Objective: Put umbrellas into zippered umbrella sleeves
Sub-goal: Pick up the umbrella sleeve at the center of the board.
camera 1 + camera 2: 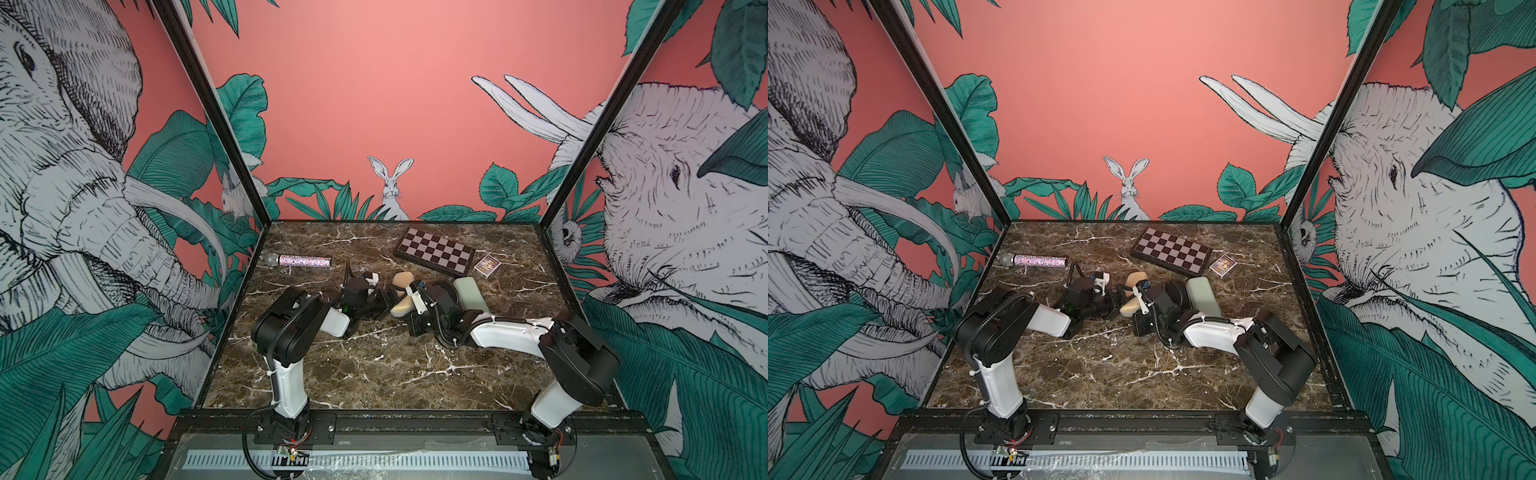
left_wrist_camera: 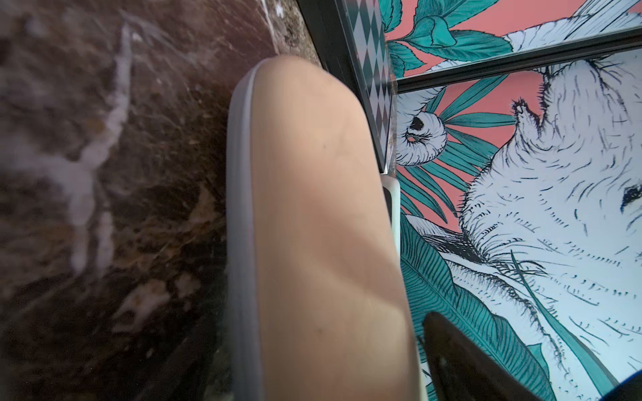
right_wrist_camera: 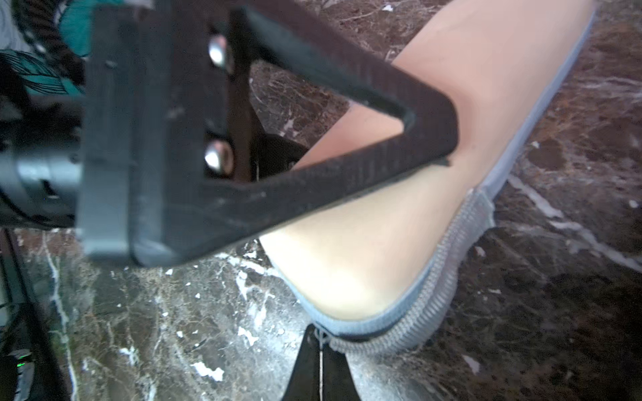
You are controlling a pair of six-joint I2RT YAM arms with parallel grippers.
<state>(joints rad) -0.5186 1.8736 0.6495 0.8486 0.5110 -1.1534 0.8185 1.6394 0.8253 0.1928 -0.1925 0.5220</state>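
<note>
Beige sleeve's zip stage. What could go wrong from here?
1. The right gripper is shut at the zip corner of the beige sleeve. Whether it has the puller is unclear, so it may come away empty.
2. The left gripper stands open over the sleeve, so a pull could drag it along the table.

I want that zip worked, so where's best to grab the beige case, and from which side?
Probably take the beige case across its narrow middle, from above: it lies flat on the table, long and round-ended, so the short width suits the jaws. That keeps the grey zip along its rim free, where the right gripper sits shut at the end.
</note>
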